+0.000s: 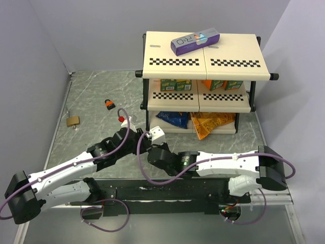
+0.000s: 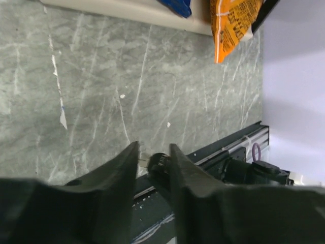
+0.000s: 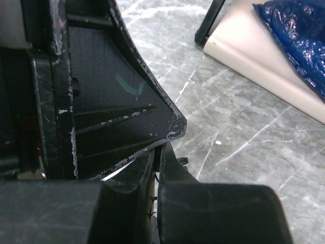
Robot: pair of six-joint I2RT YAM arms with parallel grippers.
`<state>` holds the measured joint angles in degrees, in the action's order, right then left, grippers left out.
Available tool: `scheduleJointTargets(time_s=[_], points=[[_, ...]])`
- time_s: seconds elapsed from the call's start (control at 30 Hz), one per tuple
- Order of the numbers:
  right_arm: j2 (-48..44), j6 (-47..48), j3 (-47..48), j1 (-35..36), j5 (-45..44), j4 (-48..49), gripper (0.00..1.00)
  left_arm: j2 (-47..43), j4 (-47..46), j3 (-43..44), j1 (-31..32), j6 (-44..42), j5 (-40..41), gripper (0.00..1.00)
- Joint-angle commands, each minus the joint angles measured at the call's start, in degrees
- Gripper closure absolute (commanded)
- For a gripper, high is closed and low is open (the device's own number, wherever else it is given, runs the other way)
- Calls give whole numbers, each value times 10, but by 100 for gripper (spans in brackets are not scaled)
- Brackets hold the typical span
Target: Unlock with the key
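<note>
My two grippers meet tip to tip at the table's middle front. The left gripper (image 1: 143, 141) is open; in the left wrist view its fingertips (image 2: 152, 147) flank a small black ridged head with a silver stub, which looks like the key (image 2: 158, 162). The right gripper (image 1: 150, 147) has its jaws (image 3: 161, 150) almost closed, apparently pinching the key; only a small black bit (image 3: 180, 161) pokes out beside its finger. The left gripper's finger (image 3: 111, 101) fills that view's upper left. The orange-and-black padlock (image 1: 109, 104) lies on the table at the far left, apart from both grippers.
A brass padlock (image 1: 72, 120) lies further left. A cream three-tier shelf rack (image 1: 203, 61) stands at the back with a purple box (image 1: 195, 40) on top, green and orange cartons inside, and a blue bag (image 1: 172, 118) and an orange bag (image 1: 210, 124) at its foot. Grey walls close both sides.
</note>
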<state>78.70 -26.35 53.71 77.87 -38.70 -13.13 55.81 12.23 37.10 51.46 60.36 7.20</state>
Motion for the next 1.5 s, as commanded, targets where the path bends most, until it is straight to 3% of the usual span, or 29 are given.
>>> scheduleJointTargets(time_s=[0.0, 0.07, 0.23, 0.33, 0.43, 0.47, 0.53, 0.57, 0.73, 0.87, 0.97, 1.0, 1.2, 1.47], points=[[16, -12, 44, 6, -46, -19, 100, 3, -17, 20, 12, 4, 5, 71], [22, -12, 49, 8, -51, -26, 100, 3, -25, 17, 12, 5, 3, 73], [33, -15, 52, 9, -46, -32, 100, 14, -32, 13, 12, 11, 0, 98], [33, -16, 47, 9, -38, -29, 100, 18, -39, 13, 12, 8, 5, 99], [28, -20, 37, 9, -19, -19, 92, 21, -42, 21, 12, -4, 18, 99], [21, -20, 32, 8, -14, -15, 80, 23, -43, 24, 11, -14, 27, 99], [9, -13, 12, 7, 7, 6, 66, 28, -45, 33, 4, -31, 33, 99], [-8, -6, 3, 4, 18, 17, 53, 35, -41, 39, -5, -36, 41, 99], [-76, 24, -73, -28, 113, 101, 27, 36, -85, 27, -47, -71, -4, 99], [-174, 32, -159, -82, 289, 204, 21, -9, -165, -16, -85, -120, -84, 99], [-241, 23, -223, -133, 374, 278, 20, -47, -212, -45, -115, -154, -137, 99], [-257, 20, -247, -142, 416, 288, 20, -55, -220, -50, -126, -161, -187, 99], [-334, 14, -273, -194, 503, 319, 21, -85, -254, -65, -172, -215, -377, 99], [-325, -12, -263, -226, 594, 378, 28, -85, -306, -65, -173, -216, -508, 99]])
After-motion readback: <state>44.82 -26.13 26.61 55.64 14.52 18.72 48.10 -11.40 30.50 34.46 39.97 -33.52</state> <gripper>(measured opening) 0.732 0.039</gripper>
